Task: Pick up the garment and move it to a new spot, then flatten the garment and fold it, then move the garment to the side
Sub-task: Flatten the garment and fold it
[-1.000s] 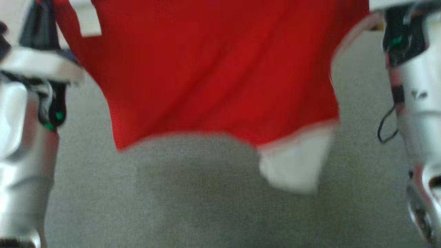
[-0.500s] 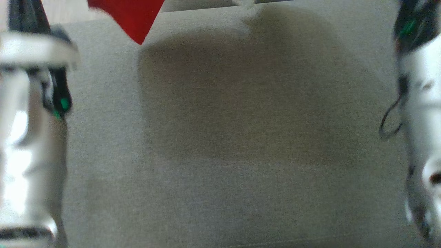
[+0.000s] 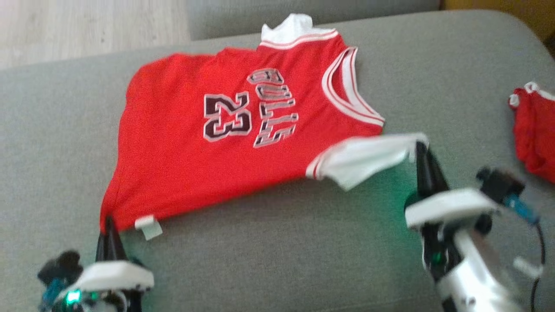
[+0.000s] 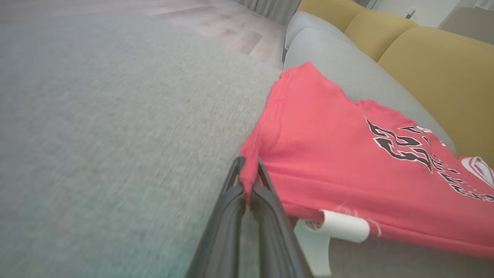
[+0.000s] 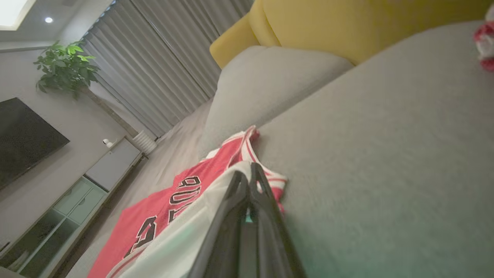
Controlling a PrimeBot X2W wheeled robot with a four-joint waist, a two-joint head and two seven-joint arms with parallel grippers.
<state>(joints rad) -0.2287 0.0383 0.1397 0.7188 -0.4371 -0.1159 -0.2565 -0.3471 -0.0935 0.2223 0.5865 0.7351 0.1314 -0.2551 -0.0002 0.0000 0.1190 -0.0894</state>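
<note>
Garment (image 3: 195, 143): red jersey with white trim, number 23 facing up, spread across the grey sofa seat (image 3: 277, 260). Left gripper (image 3: 108, 225) is pinched tight on the bottom hem corner, just beside a white tag (image 3: 147, 226); the left wrist view shows red cloth bunched between its fingertips. Right gripper (image 3: 419, 151) is clamped on the white sleeve (image 3: 368, 156). The jersey's near edge runs between the two grips. A second red bundle (image 3: 535, 130) lies well apart, at the seat's right. Yellow backrest (image 4: 436, 77) behind.

Grey sofa seat (image 3: 303, 242) with red jersey (image 3: 173, 147) and another red garment (image 3: 535, 130).
</note>
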